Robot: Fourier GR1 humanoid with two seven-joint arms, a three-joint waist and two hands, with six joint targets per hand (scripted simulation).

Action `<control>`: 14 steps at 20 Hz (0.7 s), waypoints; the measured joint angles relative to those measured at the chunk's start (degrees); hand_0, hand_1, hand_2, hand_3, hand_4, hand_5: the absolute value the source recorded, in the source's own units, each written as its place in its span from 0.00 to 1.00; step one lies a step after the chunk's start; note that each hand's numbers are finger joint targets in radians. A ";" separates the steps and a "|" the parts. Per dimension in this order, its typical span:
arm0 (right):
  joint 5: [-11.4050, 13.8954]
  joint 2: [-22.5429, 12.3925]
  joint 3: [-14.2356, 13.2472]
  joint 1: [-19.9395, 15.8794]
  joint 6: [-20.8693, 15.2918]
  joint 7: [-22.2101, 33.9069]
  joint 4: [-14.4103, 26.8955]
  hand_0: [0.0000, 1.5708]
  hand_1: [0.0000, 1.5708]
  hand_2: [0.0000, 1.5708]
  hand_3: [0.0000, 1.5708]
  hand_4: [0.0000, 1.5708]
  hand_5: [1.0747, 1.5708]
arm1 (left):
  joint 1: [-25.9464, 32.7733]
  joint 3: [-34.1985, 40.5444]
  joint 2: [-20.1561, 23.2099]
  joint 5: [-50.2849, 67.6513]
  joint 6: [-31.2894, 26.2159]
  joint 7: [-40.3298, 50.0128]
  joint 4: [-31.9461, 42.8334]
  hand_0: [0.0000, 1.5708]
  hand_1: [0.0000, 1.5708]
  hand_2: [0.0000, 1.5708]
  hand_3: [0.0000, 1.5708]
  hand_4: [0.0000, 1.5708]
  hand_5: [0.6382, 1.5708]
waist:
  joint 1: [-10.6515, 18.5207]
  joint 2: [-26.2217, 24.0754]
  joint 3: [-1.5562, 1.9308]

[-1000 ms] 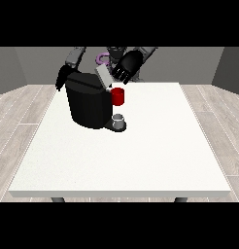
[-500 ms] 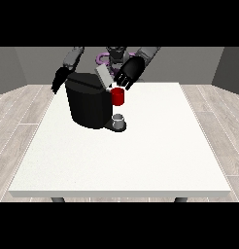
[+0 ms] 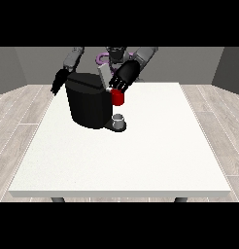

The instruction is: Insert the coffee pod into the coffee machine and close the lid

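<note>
Coffee machine point(image 3: 90, 104) blocks table's point(image 3: 141, 155) far left, open tabletop elsewhere

The black, boxy coffee machine point(image 3: 90, 104) stands upright on the white surface point(image 3: 141, 155) towards ten o'clock from its middle, its grey lid point(image 3: 105, 75) tilted up at the top, a red thing at the machine point(image 3: 117, 97) on its three o'clock side.

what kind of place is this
Probably a plain test room, not a kitchen: a large white table holding only a black coffee machine, on a pale wood-plank floor with bare grey walls.
</note>
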 measured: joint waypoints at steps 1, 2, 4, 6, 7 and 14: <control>-0.21 0.03 -0.07 -0.04 0.15 -0.29 -0.01 0.00 0.00 0.00 0.00 0.11 1.00 | -0.12 -0.02 -0.04 -0.18 0.19 0.22 0.15 0.77 0.77 0.80 0.76 0.26 1.00 | -0.23 0.19 0.00; -0.25 -0.01 -0.09 -0.20 0.22 -0.20 0.01 0.00 0.00 0.00 0.00 0.06 1.00 | -0.27 -0.05 -0.05 -0.34 0.35 0.27 0.26 0.77 0.77 0.80 0.76 0.27 1.00 | -0.28 0.27 0.00; -0.52 0.21 -0.64 -0.54 -0.28 -0.76 0.66 0.00 0.00 0.00 0.00 0.00 1.00 | -0.72 -0.15 0.12 -0.41 0.28 -0.43 0.02 0.78 0.78 0.81 0.77 0.25 1.00 | 0.27 0.75 0.01; -0.71 0.02 -1.02 -1.18 -0.36 -0.78 0.82 0.00 0.00 0.00 0.00 0.00 1.00 | -1.11 -0.01 0.33 -0.50 0.66 -0.87 0.03 0.77 0.77 0.79 0.76 0.23 1.00 | 0.30 1.22 0.00; -0.66 -0.19 -1.05 -1.52 -0.24 -0.50 1.00 0.00 0.00 0.00 0.00 0.00 1.00 | -1.49 0.02 0.45 -0.57 0.63 -0.85 0.13 0.77 0.77 0.79 0.77 0.23 1.00 | 0.32 1.26 -0.01; -0.79 -0.45 -1.26 -2.18 -0.30 0.51 0.73 0.00 0.00 0.00 0.00 0.00 1.00 | -1.87 0.29 1.33 -1.25 2.14 -2.17 0.67 0.79 0.79 0.80 0.76 0.18 1.00 | -0.23 1.54 -0.02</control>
